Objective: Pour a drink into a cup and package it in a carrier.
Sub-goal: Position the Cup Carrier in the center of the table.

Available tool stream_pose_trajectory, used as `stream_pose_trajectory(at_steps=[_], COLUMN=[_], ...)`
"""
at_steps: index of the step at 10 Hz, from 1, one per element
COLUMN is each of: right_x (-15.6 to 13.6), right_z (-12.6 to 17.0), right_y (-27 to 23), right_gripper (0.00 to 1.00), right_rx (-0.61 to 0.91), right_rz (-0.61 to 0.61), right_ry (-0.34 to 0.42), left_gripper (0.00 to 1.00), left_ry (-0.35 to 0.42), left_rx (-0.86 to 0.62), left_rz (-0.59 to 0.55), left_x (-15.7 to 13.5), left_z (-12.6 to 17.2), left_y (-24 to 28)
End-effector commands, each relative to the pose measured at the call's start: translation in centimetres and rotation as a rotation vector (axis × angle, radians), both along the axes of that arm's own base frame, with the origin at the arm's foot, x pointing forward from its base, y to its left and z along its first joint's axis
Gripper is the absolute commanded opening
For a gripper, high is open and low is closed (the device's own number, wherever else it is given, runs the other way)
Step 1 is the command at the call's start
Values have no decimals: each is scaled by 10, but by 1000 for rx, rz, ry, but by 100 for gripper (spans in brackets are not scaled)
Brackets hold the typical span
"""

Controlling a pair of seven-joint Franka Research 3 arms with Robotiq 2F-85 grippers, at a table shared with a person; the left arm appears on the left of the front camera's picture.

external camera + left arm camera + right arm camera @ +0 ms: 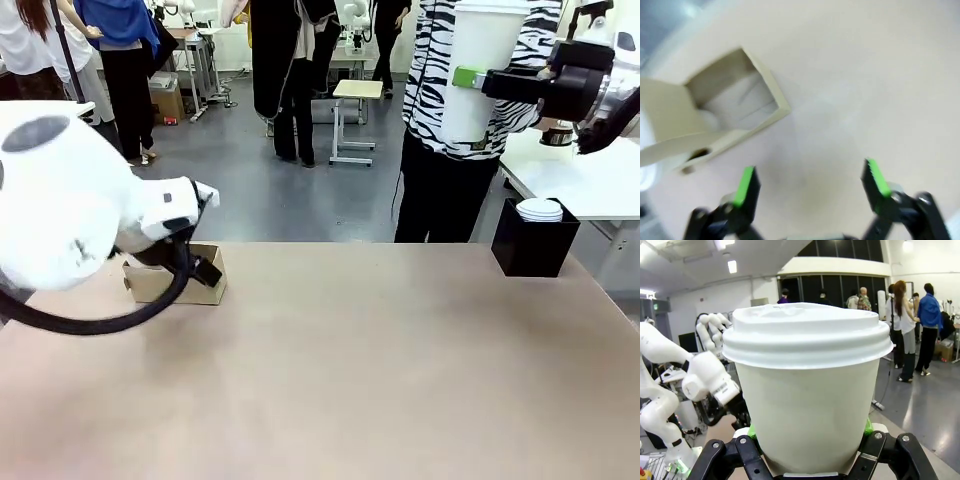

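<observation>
Tall white tapered paper cup (pixel 480 70), capped with a white plastic lid (pixel 807 335): hangs high at far right, well above the tan surface (pixel 350 380), clamped between the green pads of the right end effector (pixel 478 85). Small brown cardboard carrier (pixel 150 285) rests on the surface at far left, with the left end effector (pixel 810 185) spread wide and empty just beside it. Black box of white lids (pixel 530 245) stands at far right. Pouring and lidding look done, packaging in hand. Next move calls for carrying the cup leftward, upright, then lowering it into a carrier slot.
</observation>
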State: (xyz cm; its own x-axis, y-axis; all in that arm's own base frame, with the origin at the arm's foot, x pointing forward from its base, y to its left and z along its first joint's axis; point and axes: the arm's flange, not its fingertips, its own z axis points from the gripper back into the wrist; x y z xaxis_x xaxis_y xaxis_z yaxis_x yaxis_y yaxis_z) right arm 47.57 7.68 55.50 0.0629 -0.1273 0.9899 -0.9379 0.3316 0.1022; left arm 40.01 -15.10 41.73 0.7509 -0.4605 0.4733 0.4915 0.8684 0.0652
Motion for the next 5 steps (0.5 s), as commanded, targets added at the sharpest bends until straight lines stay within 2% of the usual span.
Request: stream_pose_trajectory(at_steps=[1,3,5], right_x=[-1,-1,-1], right_z=[2,2,2], right_y=[1,1,1], right_gripper=[80,80,80], right_rx=[1,1,1], right_rz=[0,0,0], right_ry=[-3,-3,-3], left_gripper=[100,100,100], left_ry=[65,71,96], left_rx=[-24,1,7], left_rz=[106,197,288], left_x=[-7,1,34], left_z=[72,125,156], left_y=[-5,0,6])
